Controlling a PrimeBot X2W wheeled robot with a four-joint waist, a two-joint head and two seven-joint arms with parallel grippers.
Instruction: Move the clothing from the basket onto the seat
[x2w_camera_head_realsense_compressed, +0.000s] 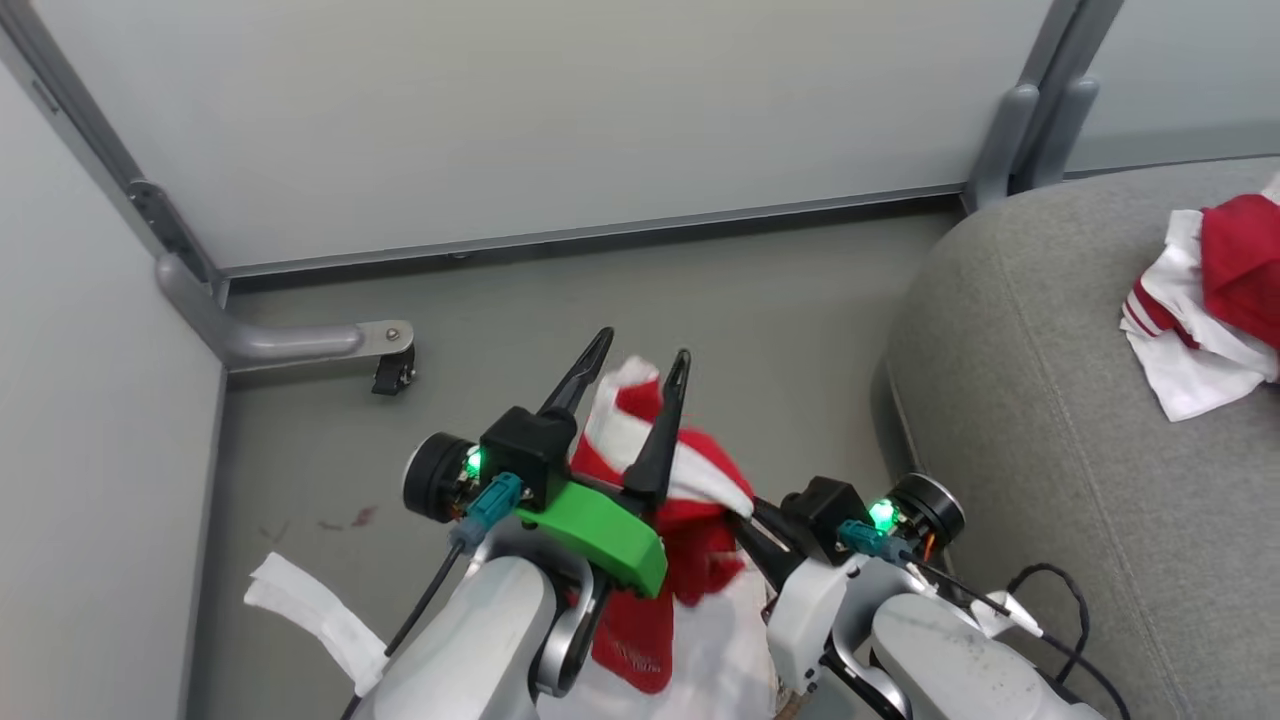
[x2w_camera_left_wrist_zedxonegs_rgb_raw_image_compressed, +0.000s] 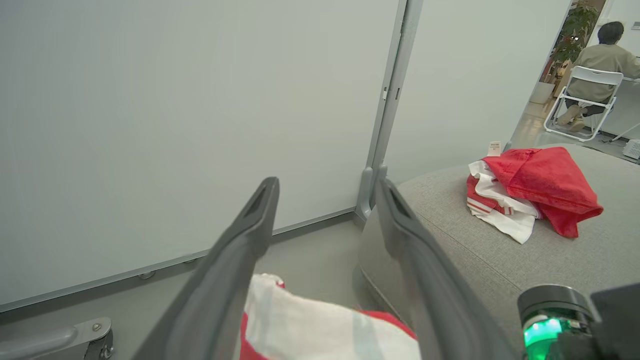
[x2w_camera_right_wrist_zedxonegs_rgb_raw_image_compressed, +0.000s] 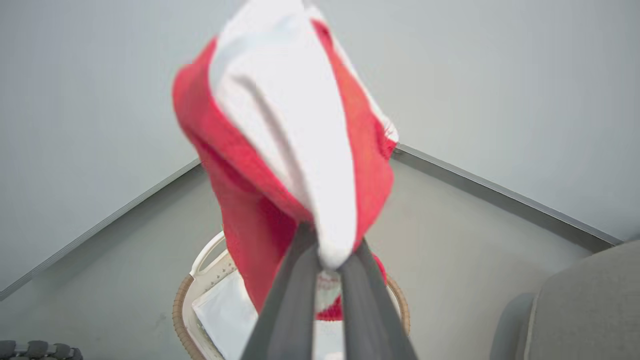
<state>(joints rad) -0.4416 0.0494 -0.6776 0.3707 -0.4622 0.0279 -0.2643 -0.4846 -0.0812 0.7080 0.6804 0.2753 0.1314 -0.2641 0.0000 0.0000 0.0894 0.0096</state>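
Held garment (x2w_camera_right_wrist_zedxonegs_rgb_raw_image_compressed: 300, 150): is hanging from the tips of the right gripper (x2w_camera_right_wrist_zedxonegs_rgb_raw_image_compressed: 327, 252), lifted over the basket (x2w_camera_right_wrist_zedxonegs_rgb_raw_image_compressed: 181, 305) and clear of the seat (x2w_camera_right_wrist_zedxonegs_rgb_raw_image_compressed: 590, 305).
Long axis: is running up and down the head view. One striped end is pointing up between the fingers of the left gripper (x2w_camera_head_realsense_compressed: 644, 345), and the other end is trailing down toward the bottom edge.
Look: soft red fabric is bunching into folds around a broad white panel and white stripes. It is blurring in the right wrist view.
Right jaws: are clenching on a fold of the held garment, the two dark fingers nearly meeting with cloth between them.
Left jaws: are standing wide apart and gripping nothing. Whether the fingers are touching the cloth beneath them cannot be told.
Basket: is sitting on the grey floor (x2w_camera_head_realsense_compressed: 700, 290), with its tan woven rim and a white liner (x2w_camera_right_wrist_zedxonegs_rgb_raw_image_compressed: 225, 315) showing inside.
Seat: is standing on the robot's right of the basket, its grey upholstery rounding at the edge.
Other clothing (x2w_camera_left_wrist_zedxonegs_rgb_raw_image_compressed: 540, 185): is lying in a crumpled heap on the seat, red over striped white, with a white tag (x2w_camera_left_wrist_zedxonegs_rgb_raw_image_compressed: 494, 148) sticking up.
Background: a person (x2w_camera_left_wrist_zedxonegs_rgb_raw_image_compressed: 602, 55) is sitting on a white folding chair (x2w_camera_left_wrist_zedxonegs_rgb_raw_image_compressed: 585, 95) well beyond the seat.
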